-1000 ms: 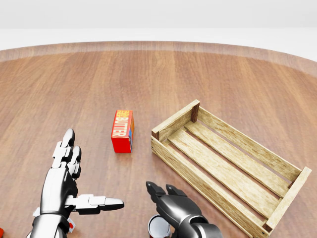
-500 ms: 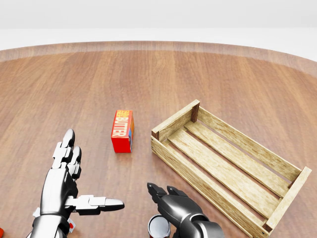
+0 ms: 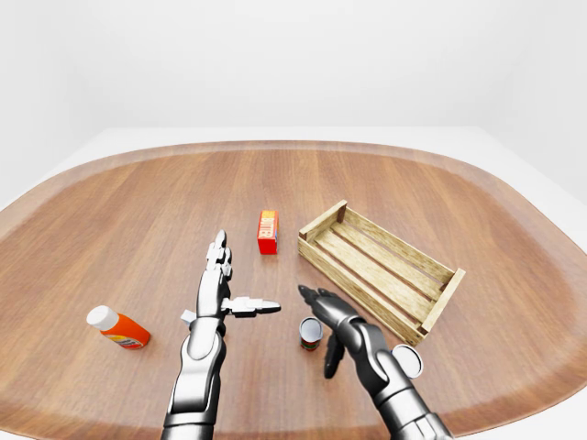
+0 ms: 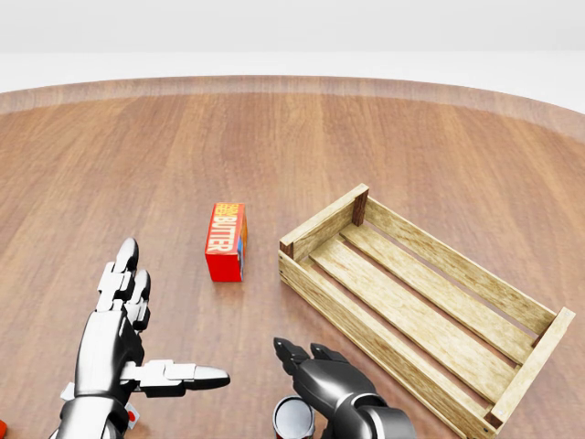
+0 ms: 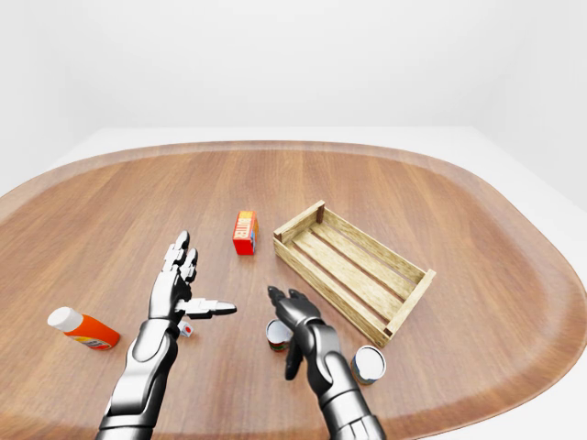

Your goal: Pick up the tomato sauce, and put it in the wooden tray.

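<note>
The tomato sauce can, small with a red label, stands on the wooden table just left of my right hand. The hand is open, its fingers spread beside and over the can without closing round it. In the head view the can shows at the bottom edge under the hand. The wooden tray, a slatted crate, lies up and to the right of the can and holds nothing. My left hand is open and empty, fingers pointing up and thumb out to the right, left of the can.
A red butter box stands left of the tray's near corner. A second, grey can stands right of my right forearm. An orange bottle with a white cap lies at the left. A small white-and-red thing lies under my left hand.
My right hand has drawn slightly toward the bottom of the head view, beside the can. The left hand and the objects have not moved.
</note>
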